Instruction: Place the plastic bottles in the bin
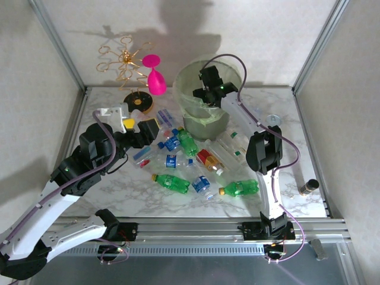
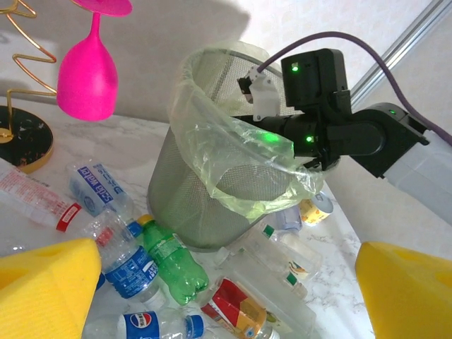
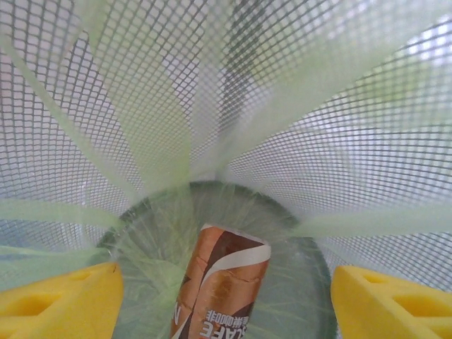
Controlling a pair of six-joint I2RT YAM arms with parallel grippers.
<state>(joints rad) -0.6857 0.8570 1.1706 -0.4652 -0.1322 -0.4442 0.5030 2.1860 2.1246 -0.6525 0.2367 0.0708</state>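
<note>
Plastic bottles (image 1: pixel 172 182) lie scattered beside upright lined mesh bin (image 1: pixel 205 126); brown-labelled bottle (image 3: pixel 222 282) inside.

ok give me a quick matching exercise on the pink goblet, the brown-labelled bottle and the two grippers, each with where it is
1 pink goblet
2 brown-labelled bottle
3 right gripper
4 left gripper

a open, in the mouth of the bin
b hanging bowl down at the gold rack
c open, facing the loose bottles on the table
d lying on the floor of the bin

Pairs: 1-b, 2-d, 3-a, 4-c
</note>
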